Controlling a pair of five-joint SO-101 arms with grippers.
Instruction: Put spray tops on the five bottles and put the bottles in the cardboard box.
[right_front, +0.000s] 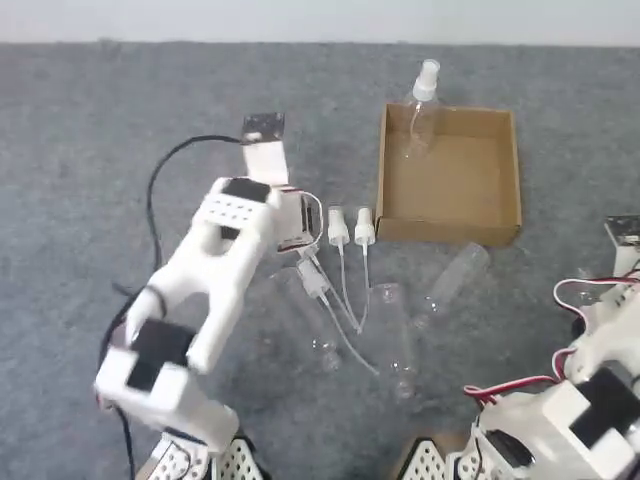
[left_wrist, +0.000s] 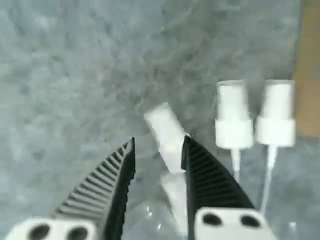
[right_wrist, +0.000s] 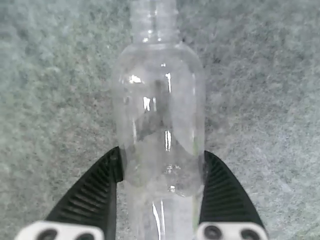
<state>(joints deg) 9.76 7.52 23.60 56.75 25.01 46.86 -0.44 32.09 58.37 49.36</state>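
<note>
1. High view: the left arm stretches out over the grey carpet. Beyond it sits the cardboard box, with one capped bottle leaning on the rim at its far corner. Three bare bottles lie nearby, with open carpet to either side.
2. Left wrist view: the left gripper is spread. A loose spray top lies between the jaws, touching one inner face. Two more spray tops lie just outside that jaw.
3. Right wrist view: the right gripper pinches a clear open-necked bottle, its neck pointing away from the jaws.
</note>
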